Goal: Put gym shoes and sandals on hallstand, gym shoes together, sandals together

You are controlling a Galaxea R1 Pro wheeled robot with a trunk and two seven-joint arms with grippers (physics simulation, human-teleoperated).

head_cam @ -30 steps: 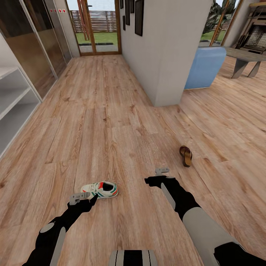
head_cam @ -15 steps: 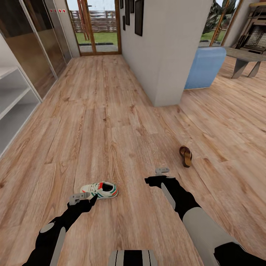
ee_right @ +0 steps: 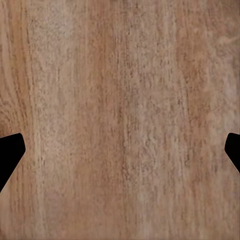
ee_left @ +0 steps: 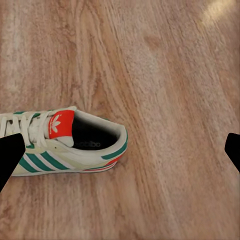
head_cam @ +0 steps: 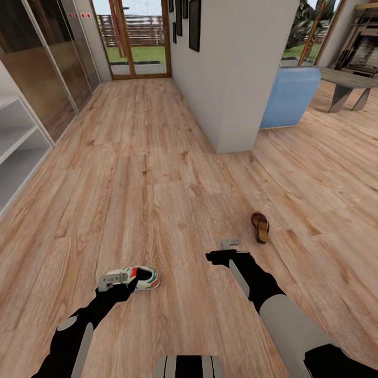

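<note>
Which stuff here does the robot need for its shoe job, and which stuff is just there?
For the job:
gym shoe
sandal
shoe rack
floor

Just there:
blue armchair
bench
wall pictures

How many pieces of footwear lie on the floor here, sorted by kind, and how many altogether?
Gym shoes: 1
Sandals: 1
Total: 2
</note>
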